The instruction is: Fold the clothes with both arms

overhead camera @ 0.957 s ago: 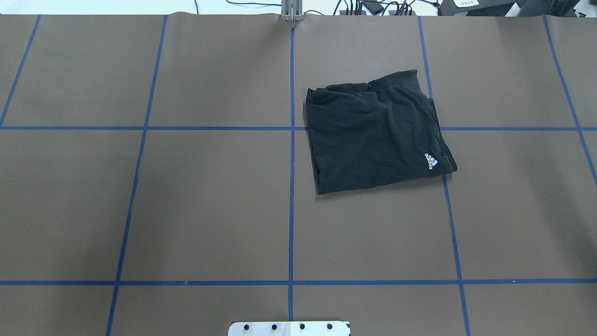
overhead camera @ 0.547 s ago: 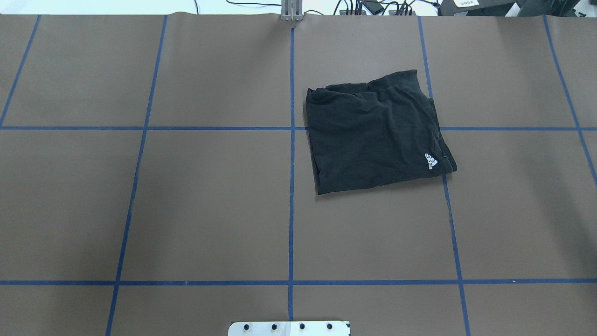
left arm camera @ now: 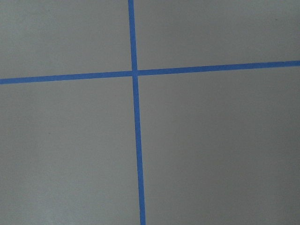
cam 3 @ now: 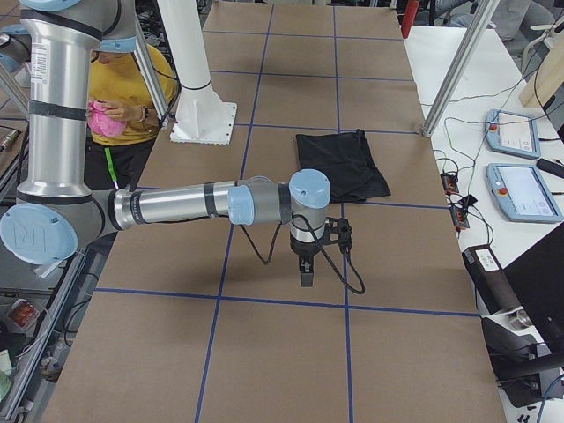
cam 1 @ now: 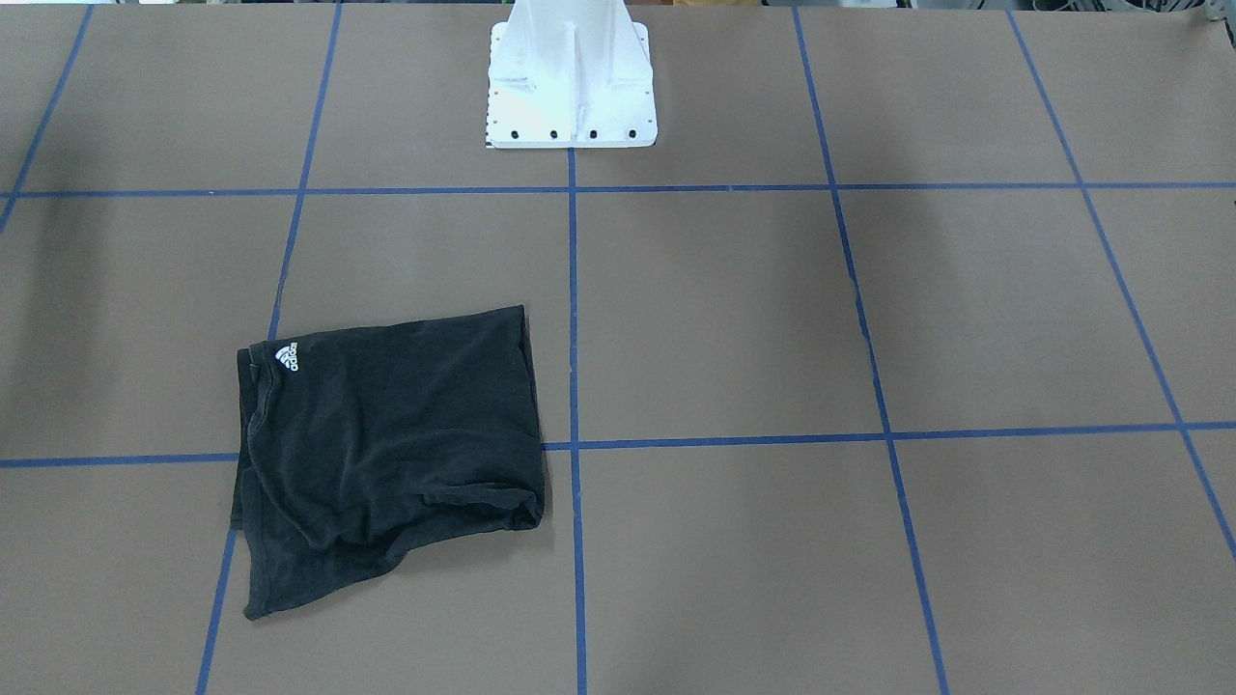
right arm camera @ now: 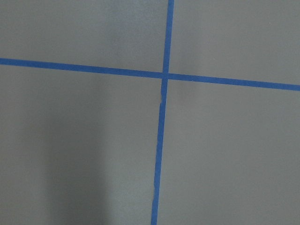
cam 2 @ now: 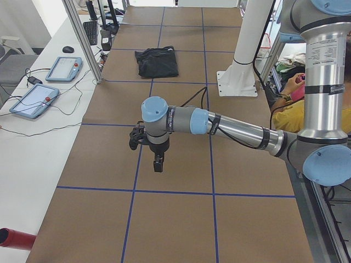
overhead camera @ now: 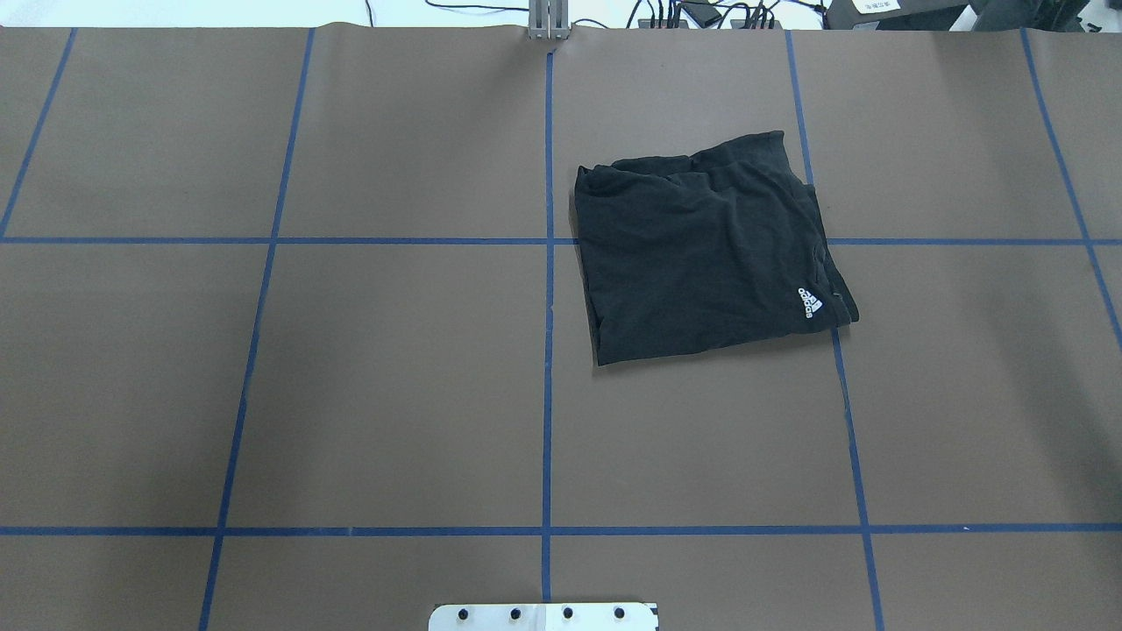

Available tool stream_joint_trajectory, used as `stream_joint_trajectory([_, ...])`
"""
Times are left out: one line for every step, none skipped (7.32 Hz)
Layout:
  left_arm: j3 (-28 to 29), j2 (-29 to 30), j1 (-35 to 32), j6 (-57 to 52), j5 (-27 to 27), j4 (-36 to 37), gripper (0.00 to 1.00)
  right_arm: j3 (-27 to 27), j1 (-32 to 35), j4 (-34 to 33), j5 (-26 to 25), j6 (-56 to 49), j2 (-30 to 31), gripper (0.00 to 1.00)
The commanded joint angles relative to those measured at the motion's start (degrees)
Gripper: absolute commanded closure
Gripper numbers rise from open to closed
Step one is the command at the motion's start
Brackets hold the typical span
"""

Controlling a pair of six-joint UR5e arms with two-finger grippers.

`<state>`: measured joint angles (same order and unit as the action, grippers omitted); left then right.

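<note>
The clothes are one black T-shirt [overhead camera: 701, 254], folded into a rough rectangle with a small white three-stripe logo [overhead camera: 810, 303] facing up. It lies flat right of the table's centre line, and also shows as the shirt [cam 1: 386, 444] in the front view. My left gripper [cam 2: 158, 164] hangs over bare table far from the shirt [cam 2: 157, 61]; I cannot tell whether it is open or shut. My right gripper [cam 3: 306, 275] points down over bare table, a short way from the shirt [cam 3: 339, 163]; its state cannot be told either. Both wrist views show only brown table and blue tape.
The white base pedestal [cam 1: 570, 87] stands at the robot's edge of the table. Blue tape lines [overhead camera: 547, 350] grid the brown surface. Handheld tablets [cam 3: 515, 132] and cables lie on the side bench. A seated person in yellow [cam 3: 132, 97] is behind the robot.
</note>
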<state>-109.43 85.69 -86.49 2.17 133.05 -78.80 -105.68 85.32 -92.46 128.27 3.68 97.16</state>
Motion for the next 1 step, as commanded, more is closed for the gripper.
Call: stream_joint_trajectory([-0.5, 0.5, 0.0, -0.1, -0.2, 0.0, 0.01, 0.0, 0.0, 0.0, 0.0, -0.3, 0.0, 0.00])
